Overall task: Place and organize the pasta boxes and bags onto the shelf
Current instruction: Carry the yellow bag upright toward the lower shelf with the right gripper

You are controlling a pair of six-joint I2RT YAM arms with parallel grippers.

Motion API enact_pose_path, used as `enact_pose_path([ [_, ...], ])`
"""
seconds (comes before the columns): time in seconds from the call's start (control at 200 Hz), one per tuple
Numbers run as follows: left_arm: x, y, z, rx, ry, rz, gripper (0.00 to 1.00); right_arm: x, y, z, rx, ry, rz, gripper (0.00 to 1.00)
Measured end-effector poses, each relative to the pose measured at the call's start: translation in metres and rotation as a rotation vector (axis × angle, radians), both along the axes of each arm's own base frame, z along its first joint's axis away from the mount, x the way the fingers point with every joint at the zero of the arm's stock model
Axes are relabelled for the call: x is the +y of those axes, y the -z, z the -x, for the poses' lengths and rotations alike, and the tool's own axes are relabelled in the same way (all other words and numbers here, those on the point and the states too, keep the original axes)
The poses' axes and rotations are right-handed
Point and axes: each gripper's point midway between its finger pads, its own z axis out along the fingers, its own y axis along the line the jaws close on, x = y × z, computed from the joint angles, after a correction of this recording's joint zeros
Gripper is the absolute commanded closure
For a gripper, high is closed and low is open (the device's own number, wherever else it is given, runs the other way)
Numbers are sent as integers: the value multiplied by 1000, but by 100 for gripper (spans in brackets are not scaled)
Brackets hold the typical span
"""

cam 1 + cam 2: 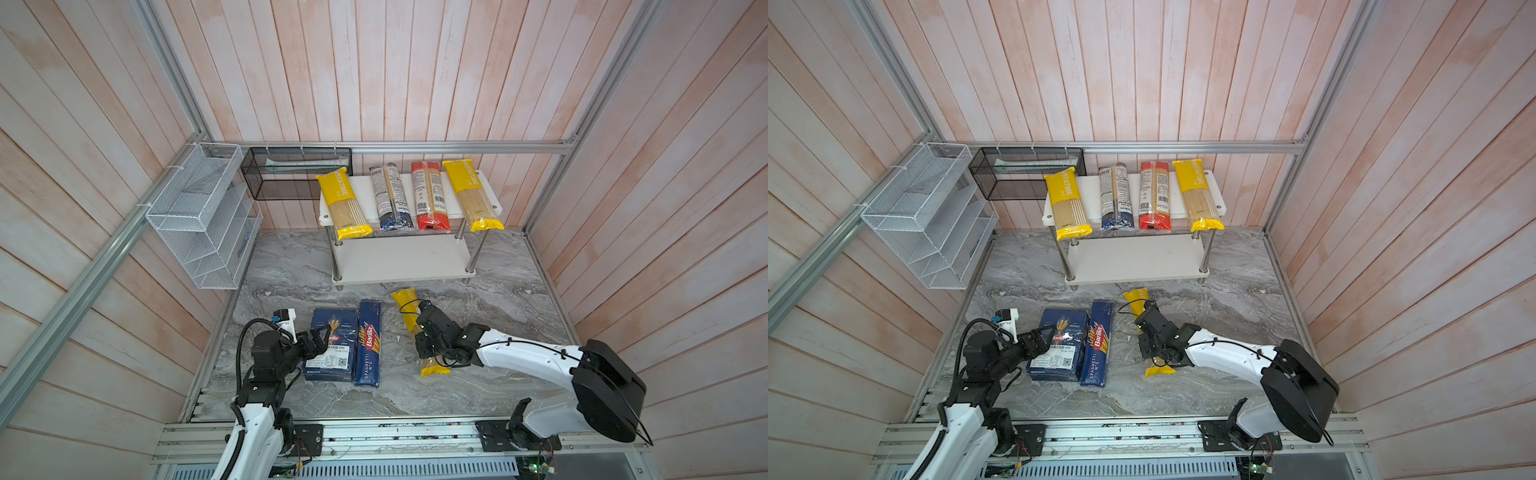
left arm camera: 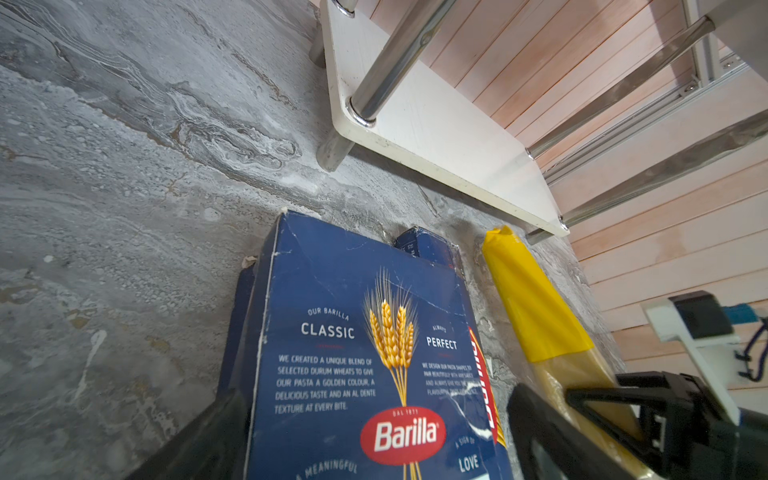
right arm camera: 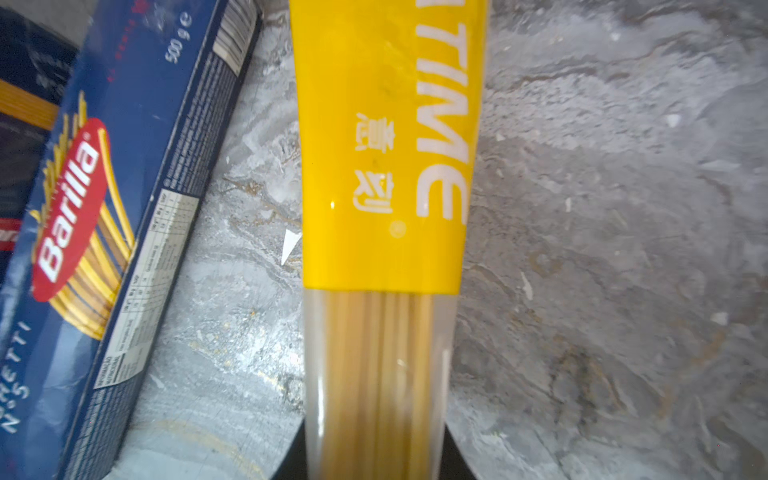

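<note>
Evidently a grasp just made: third yellow bag (image 1: 405,301) pinched by the right gripper (image 1: 416,332) on the tabletop (image 1: 498,299), in front of the shelf (image 1: 399,276)

Right jaws are closed across the bag near its middle, both ends left free; the bag's long axis runs from the robot toward the shelf, slightly slanted, much as the four bags (image 1: 430,195) on the upper board (image 1: 365,189) are laid; the shelf stands ahead of the claw, so a lift and forward carry with little turning is judged enough; the lower board (image 1: 1133,255) is bare; wide box (image 1: 332,345) and narrow box (image 1: 368,345) lie side by side nearer the left gripper (image 1: 320,334), whose jaws stand wide open over the left part of the wide box; whether they press on it cannot be told
</note>
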Motion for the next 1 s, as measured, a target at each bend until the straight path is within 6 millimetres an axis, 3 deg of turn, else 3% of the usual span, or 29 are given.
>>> enact_pose_path([
  [0.195, 0, 0, 0, 0, 0, 0, 0, -13, -35, -12, -80, 53, -74, 91],
  [0.335, 0, 0, 0, 0, 0, 0, 0, -27, -49, -21, -114, 92, -91, 92],
  [0.75, 0, 0, 0, 0, 0, 0, 0, -70, -51, -49, -129, 165, -39, 93],
  [0.995, 0, 0, 0, 0, -1, 0, 0, -92, -56, -76, -137, 201, -9, 93],
])
